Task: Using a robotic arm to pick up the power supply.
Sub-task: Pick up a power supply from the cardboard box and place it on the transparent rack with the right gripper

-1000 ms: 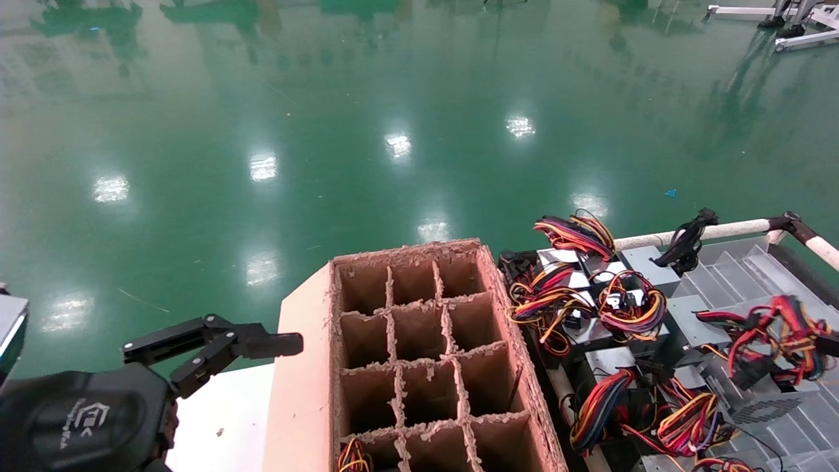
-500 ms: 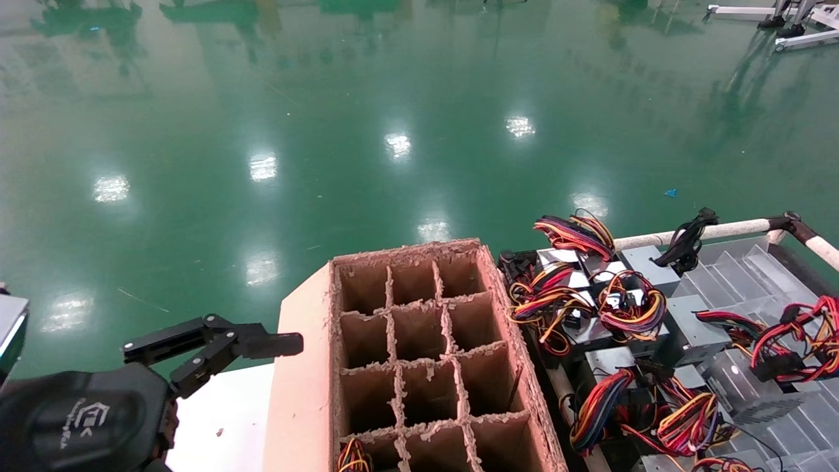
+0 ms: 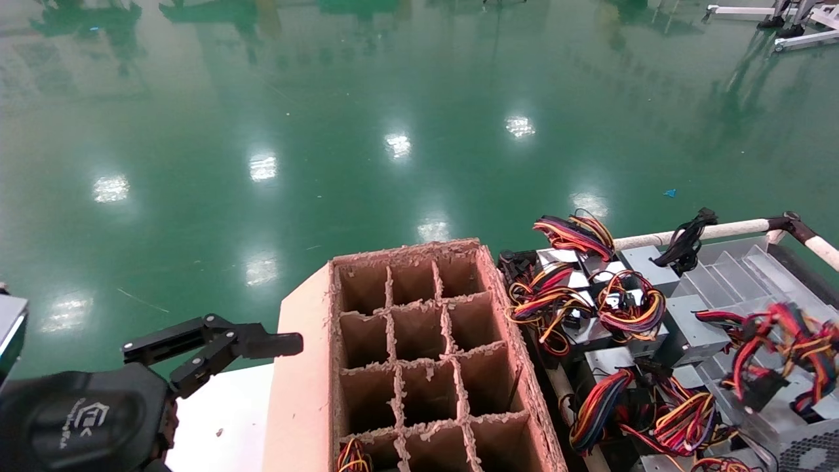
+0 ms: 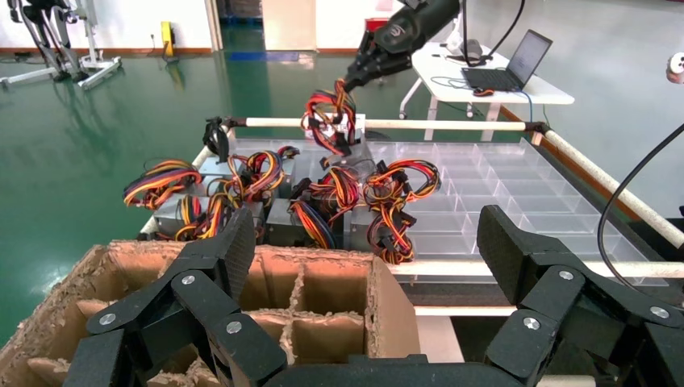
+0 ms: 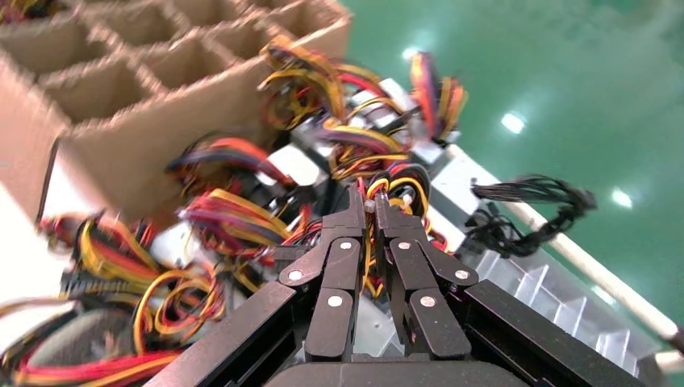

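Since the earlier frame, the red, yellow and black wire bundle has swung nearer. The right black two-finger gripper is pinched nearly closed on those wires, the grey perforated metal power supply apparently hanging below the jaws. Lift slowly to limit swinging. The left black gripper, spread wide and empty, waits beside the brown cardboard divider box.

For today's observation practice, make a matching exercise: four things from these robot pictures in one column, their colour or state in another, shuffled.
Things:
1. left end effector
2. right end effector
3. cardboard box
4. floor

States:
A. glossy green
B. shut on the wire bundle of a power supply
C. open, holding nothing
D. brown, split into compartments

Pairs: 1-C, 2-B, 3-D, 4-A
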Tool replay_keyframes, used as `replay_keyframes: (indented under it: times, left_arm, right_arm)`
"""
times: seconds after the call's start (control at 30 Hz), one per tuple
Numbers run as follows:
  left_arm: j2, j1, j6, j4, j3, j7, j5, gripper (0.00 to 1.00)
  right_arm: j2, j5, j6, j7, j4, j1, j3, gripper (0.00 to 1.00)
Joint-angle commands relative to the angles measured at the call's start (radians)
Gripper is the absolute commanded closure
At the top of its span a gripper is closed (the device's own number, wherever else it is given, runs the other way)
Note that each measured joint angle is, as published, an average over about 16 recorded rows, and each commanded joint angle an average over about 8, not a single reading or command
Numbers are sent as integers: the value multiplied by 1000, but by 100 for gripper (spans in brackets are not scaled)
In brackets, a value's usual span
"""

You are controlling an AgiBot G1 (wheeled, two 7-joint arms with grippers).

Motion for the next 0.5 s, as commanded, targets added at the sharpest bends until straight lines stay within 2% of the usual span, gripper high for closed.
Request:
replay_keyframes:
  times: [0.03, 0.3, 0.5]
  left_arm:
    - [0, 0, 0, 0, 0, 0, 0, 0]
    - [0, 0, 0, 0, 1, 0, 0, 0]
    - [0, 0, 0, 0, 1, 0, -1, 0]
  right_arm:
    - [1, -23, 1, -14, 30, 16, -9, 100]
    - [-42, -117, 2, -98, 96, 100, -43, 100]
    - [-77, -198, 21, -166, 94, 149, -70, 100]
